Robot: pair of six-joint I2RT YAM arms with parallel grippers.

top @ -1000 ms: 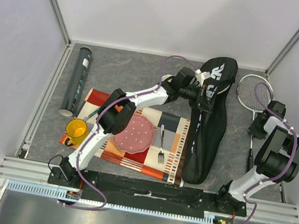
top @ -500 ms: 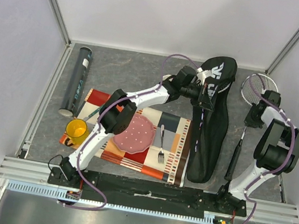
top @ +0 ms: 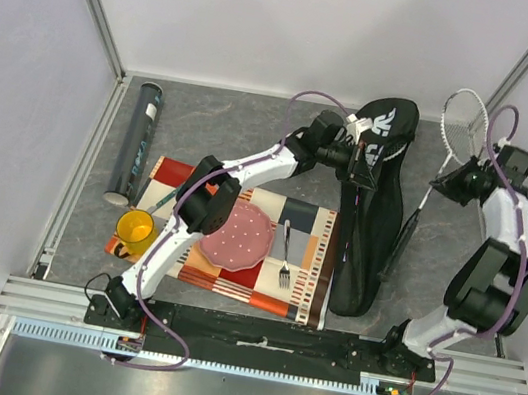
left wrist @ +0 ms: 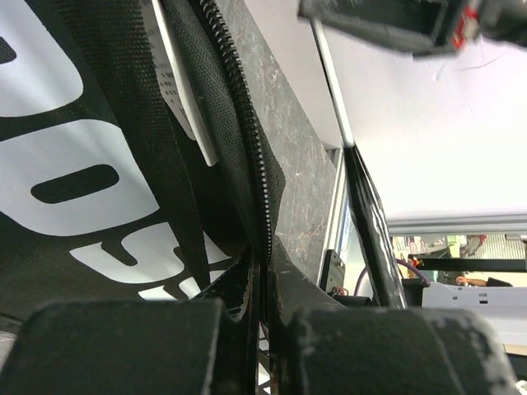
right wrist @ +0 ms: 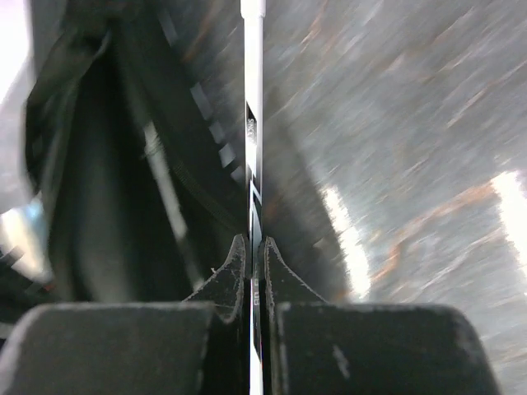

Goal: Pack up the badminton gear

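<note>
Racket (top: 400, 243) lifted, swung bagward — right gripper (top: 462, 180) pinching shaft, handle slanting toward bag (top: 365, 260); left gripper (top: 364, 166) pinching zipper edge.

Table: grey mottled tabletop (top: 234, 132), enclosed by pale walls.
Landmark: rectangular checked placemat (top: 300, 254) in orange, red and cream lay flat towards the front edge.
Tube: long dark cylindrical tube (top: 138, 141) lay on its side, left of the placemat.
Bag: long black fabric racket bag (top: 369, 246) lay just beside the placemat's right edge, reaching farther back.
Racket: thin-framed racket (top: 398, 248) slanted beyond the bag, right of the placemat; contact with the tabletop could not be told.
</note>
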